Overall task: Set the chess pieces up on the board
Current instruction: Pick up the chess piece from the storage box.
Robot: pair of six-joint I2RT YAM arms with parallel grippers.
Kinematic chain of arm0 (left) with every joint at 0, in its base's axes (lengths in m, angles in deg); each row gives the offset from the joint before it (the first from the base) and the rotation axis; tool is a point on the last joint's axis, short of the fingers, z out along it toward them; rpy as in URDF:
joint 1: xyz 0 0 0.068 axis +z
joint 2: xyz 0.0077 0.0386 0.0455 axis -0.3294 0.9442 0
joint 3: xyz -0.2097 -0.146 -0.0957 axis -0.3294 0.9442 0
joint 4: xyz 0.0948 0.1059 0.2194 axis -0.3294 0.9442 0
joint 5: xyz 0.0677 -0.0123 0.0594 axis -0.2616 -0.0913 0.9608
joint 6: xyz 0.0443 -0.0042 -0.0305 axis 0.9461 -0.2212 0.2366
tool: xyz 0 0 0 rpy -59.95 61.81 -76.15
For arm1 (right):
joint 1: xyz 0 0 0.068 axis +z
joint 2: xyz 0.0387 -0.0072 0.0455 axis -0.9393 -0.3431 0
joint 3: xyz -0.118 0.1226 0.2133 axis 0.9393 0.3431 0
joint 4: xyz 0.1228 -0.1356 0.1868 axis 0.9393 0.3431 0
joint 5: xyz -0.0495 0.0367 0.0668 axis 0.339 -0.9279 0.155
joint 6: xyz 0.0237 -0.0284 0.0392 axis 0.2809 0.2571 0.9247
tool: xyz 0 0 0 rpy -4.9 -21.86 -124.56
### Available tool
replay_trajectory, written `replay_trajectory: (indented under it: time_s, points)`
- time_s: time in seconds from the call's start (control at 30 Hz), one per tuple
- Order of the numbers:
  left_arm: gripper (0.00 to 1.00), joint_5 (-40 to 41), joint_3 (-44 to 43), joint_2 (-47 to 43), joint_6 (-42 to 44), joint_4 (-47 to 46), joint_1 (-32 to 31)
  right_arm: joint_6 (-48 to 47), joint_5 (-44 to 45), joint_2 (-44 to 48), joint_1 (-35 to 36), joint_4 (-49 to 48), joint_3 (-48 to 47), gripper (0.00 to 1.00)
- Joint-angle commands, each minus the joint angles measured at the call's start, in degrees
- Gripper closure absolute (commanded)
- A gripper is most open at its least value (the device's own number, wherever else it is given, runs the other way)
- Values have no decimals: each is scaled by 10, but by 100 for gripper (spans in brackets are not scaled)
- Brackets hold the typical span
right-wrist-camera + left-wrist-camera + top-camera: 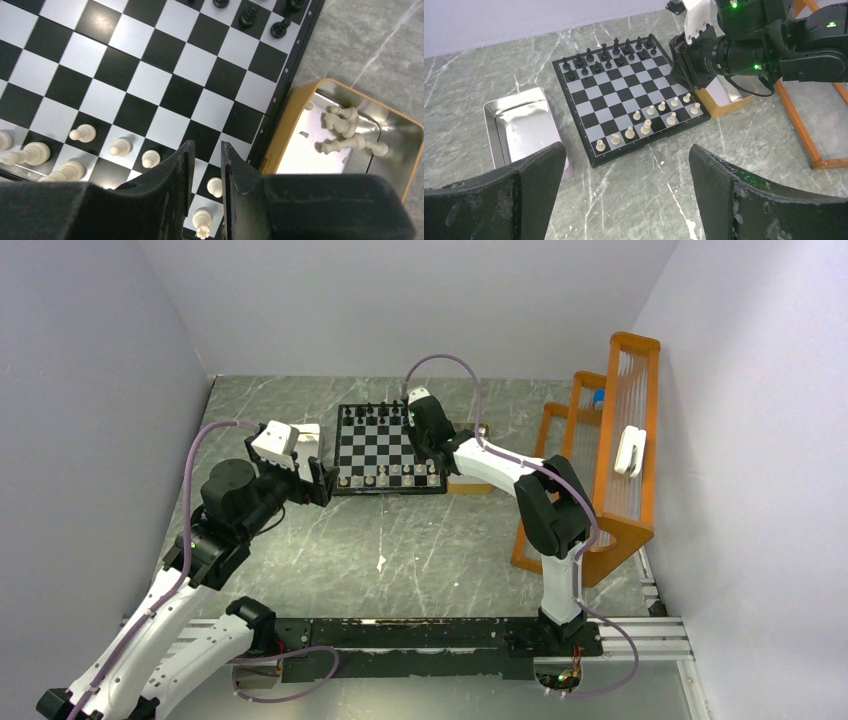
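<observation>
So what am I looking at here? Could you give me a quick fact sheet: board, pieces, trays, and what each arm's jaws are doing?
Board: small checkered chessboard on a marbled table
Black pieces: standing along the far end
White pieces: some standing along the near end, with gaps
Spare white pieces: lying in the tan-rimmed tray by the board's right edge
Metal tray: left of the board
Left arm: jaws wide open, hovering off the board's near-left side
Right arm: jaws a narrow gap apart above the near-right squares, gripping nothing visible
</observation>
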Motion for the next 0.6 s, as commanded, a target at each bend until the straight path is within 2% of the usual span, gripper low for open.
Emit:
replay_trajectory:
  time_s: [0.0, 0.33, 0.57]
  points:
    - [3, -2, 3, -8, 8, -3, -1, -14, -33, -22, -4, 12, -30, 70]
    - [3, -5, 1, -6, 7, 0, 0, -15, -51, -36, -5, 32, -58, 70]
    - [2, -8, -3, 13, 1, 10, -1, -12, 8, 3, -34, 23, -38, 71]
